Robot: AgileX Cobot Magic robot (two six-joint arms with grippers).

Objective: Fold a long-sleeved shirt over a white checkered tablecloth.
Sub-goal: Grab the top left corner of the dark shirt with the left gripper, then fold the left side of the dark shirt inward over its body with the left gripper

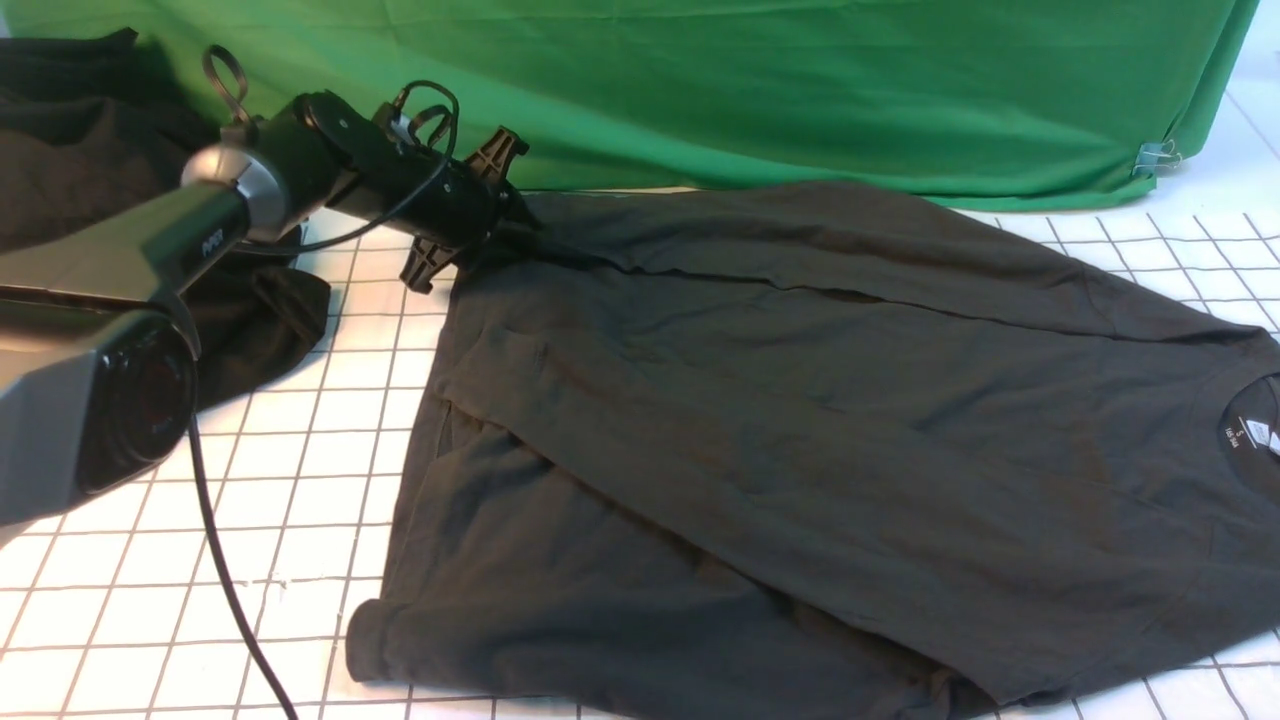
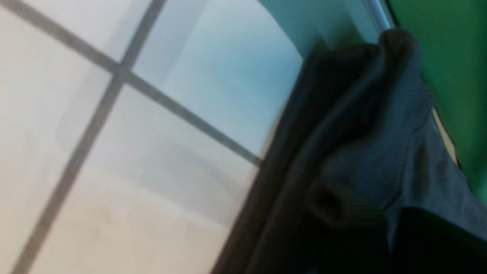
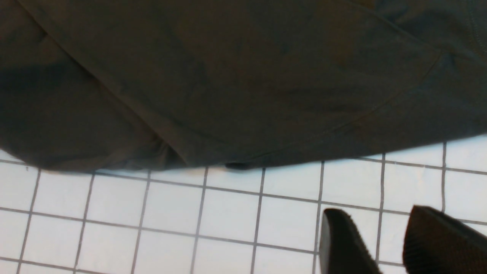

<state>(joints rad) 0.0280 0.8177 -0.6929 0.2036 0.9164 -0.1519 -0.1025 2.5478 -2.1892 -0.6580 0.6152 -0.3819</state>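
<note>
Front view: shirt (image 1: 800, 420), dark, spread flat on the checkered tablecloth (image 1: 300, 480), hem at left, collar with white label (image 1: 1250, 432) at the right frame edge. Sleeves appear laid in over the body; the body folds look not yet made. Left gripper (image 1: 490, 235) sits at the far hem corner, tips closing on bunched cloth. Right gripper (image 3: 374, 211) has fingers apart and empty, above bare squares just off a shirt edge. Room is open at left and front. Green backdrop (image 1: 760, 90) crowds the far edge, and a black heap (image 1: 90, 170) lies beside the left arm.
</note>
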